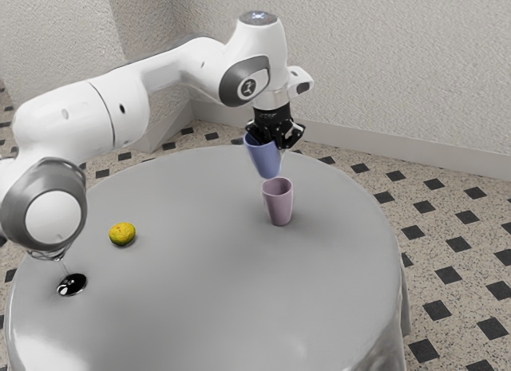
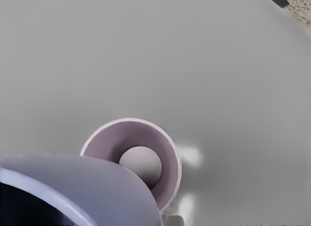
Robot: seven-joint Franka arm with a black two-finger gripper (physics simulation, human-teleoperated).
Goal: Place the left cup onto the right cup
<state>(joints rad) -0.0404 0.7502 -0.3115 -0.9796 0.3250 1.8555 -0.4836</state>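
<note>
Near the exterior view's centre, the gripper [image 1: 274, 140] clamps the tilted blue cup [image 1: 263, 158] just above the upright pink cup [image 1: 277, 202]

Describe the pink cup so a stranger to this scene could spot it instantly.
Start at the round grey table. Toward its far side, just below the claw, the pink cup stands upright and empty. Unlike the blue cup tilted in the air above it, it rests on the table.
</note>
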